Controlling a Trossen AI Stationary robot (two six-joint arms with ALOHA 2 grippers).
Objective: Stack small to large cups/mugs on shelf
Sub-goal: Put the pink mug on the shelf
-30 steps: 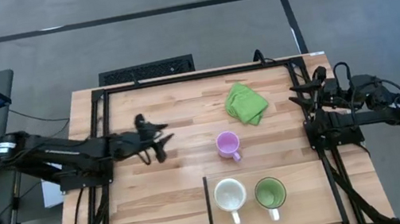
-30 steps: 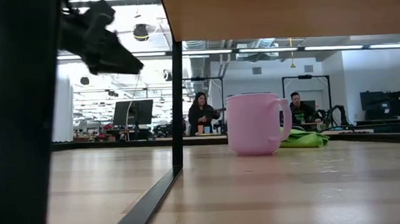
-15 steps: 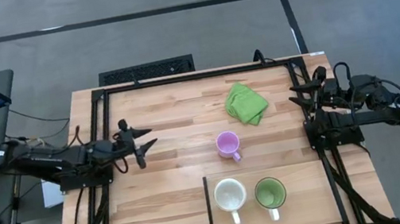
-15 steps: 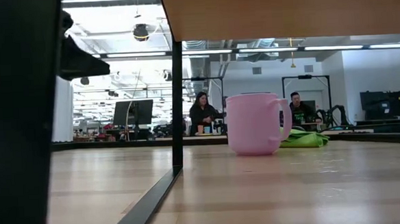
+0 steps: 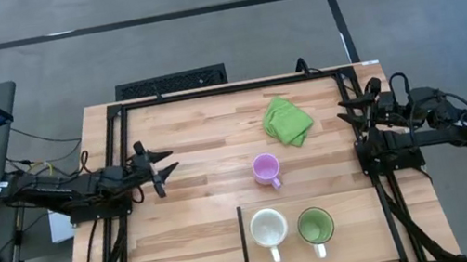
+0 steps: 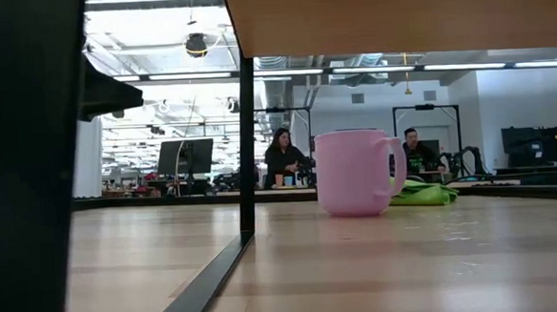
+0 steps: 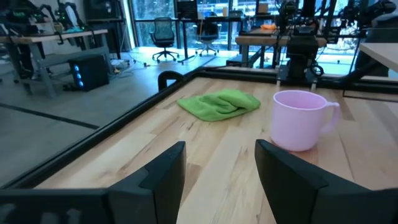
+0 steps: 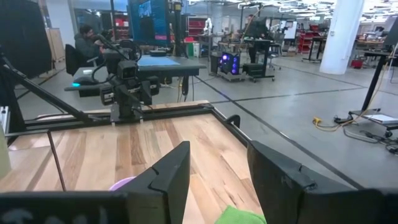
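The purple mug (image 5: 265, 169) stands upright near the table's centre, outside the shelf (image 5: 365, 247), which is the raised wooden board above the table (image 5: 205, 248) at about five o'clock. On it the white mug (image 5: 268, 229) and the green mug (image 5: 315, 226) sit side by side, close but apart. The green cloth (image 5: 287, 120) lies at one o'clock from the purple mug.

What we see changed over the last second: our left gripper (image 5: 156, 163) has pulled back a little toward nine o'clock, over the left part of the table, well apart from the purple mug. Its fingers (image 7: 163, 177) are about half open with nothing between them. Our right gripper (image 5: 348, 115) has not moved; it rests at three o'clock by the table's right rail, its jaws parted and holding nothing.

We judge this as a retreat to rest, not an approach. That would leave two mugs on the shelf, none stacked, and the purple one outside it.
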